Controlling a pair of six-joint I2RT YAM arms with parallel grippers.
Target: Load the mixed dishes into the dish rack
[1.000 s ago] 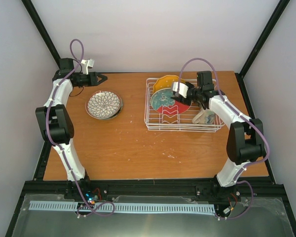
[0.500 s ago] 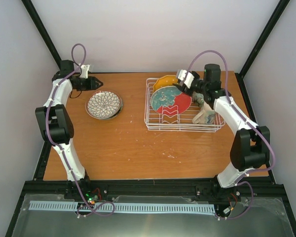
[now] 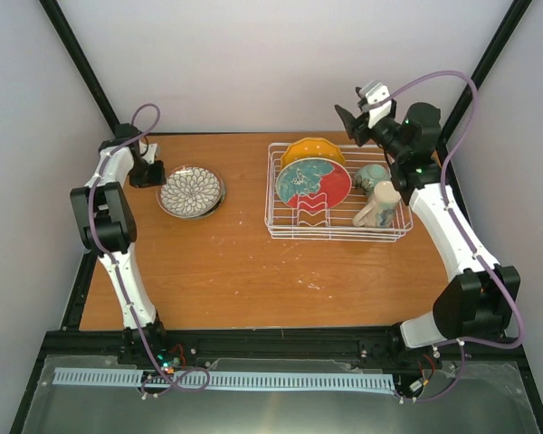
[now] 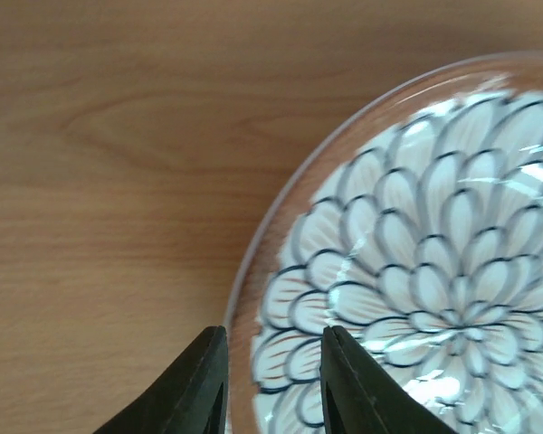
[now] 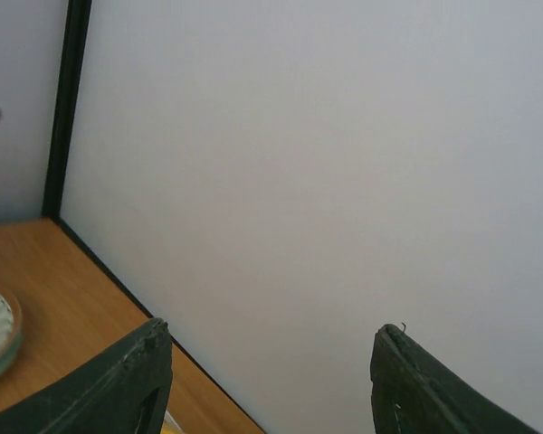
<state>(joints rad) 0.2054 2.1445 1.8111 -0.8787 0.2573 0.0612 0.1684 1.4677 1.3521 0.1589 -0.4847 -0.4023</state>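
Orange-brown table [image 3: 253,262], pale walls, black frame posts. Dish rack [image 3: 273,194] sits right of centre. Change noted vs. a second ago: the right gripper [image 3: 348,122] has come off the red-and-teal plate [image 3: 312,183] and lifted up and back toward the rear wall. Wrist view confirms the jaws stand wide and empty, nothing btwn them but wall. That plate is now released and stands on edge among the prongs, just in front of the orange-yellow scalloped plate [image 3: 312,149]. Cream mug [image 3: 378,206] and small teal bowl [image 3: 373,174] lie at the rack's right end. Left gripper [image 4: 273,333] has swung down to the left rim of the white floral plate [image 3: 191,191], which lies flat on another dish, well apart from the rack. Jaws stand narrowly parted, straddling the rim, not clenched. Assessment: four items racked, two outstanding; next req. is a rim pinch, likely slippery on glazed ware.
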